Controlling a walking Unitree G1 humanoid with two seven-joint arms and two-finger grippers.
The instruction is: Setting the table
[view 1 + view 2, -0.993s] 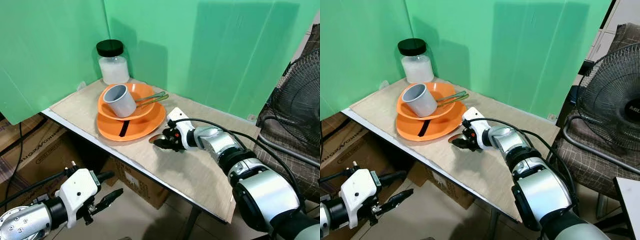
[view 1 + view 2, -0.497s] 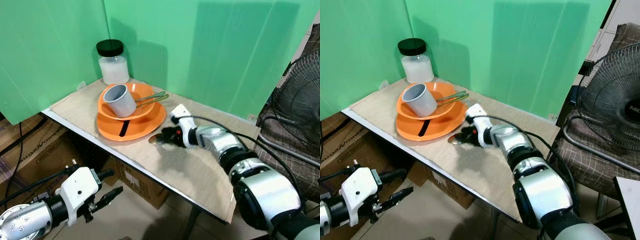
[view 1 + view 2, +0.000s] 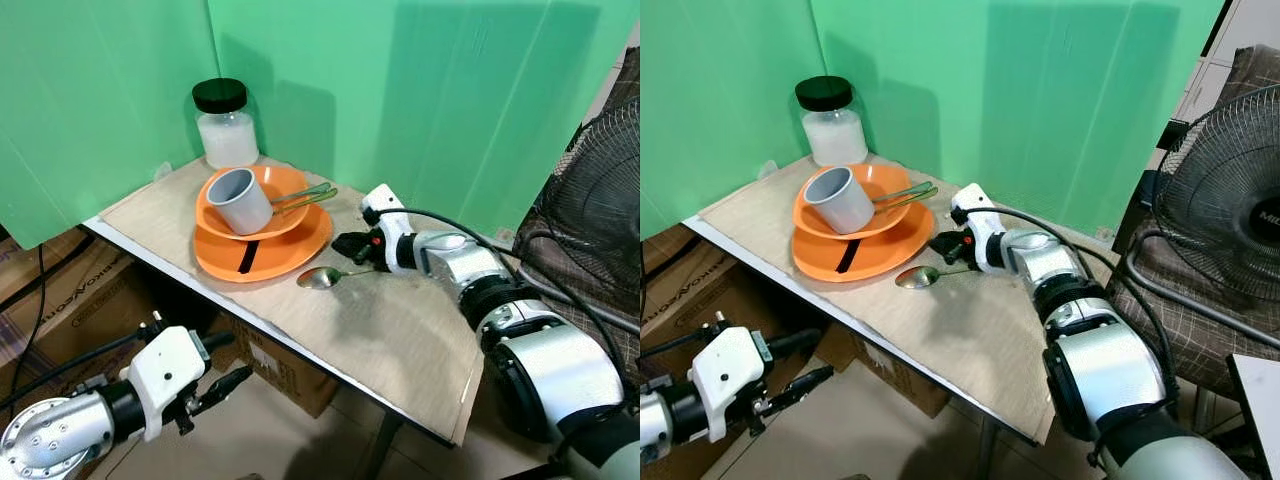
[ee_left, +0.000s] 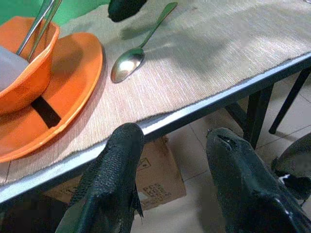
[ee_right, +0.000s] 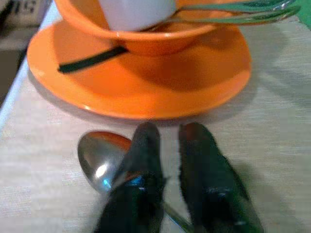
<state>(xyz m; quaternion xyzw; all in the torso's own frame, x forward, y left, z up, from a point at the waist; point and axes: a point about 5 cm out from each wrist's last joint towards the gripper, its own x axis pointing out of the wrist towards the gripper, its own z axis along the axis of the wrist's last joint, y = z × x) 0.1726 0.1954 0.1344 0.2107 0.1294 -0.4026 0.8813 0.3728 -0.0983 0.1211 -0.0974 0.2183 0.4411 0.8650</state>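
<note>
Shiny metal spoon (image 3: 325,276) lies on woven-textured table (image 3: 400,340); right tool (image 3: 347,246) hovers narrow, empty, beside round orange plate (image 3: 290,255).

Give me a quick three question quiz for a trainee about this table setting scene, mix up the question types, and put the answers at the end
1. True or false: the spoon lies on the table beside the orange plate.
2. Which sits in the orange bowl? A) grey cup B) jar C) fan
3. Fill in: the right end effector hovers over the spoon's ____.

Key: 1 true. 2 A, the grey cup. 3 handle.
</note>
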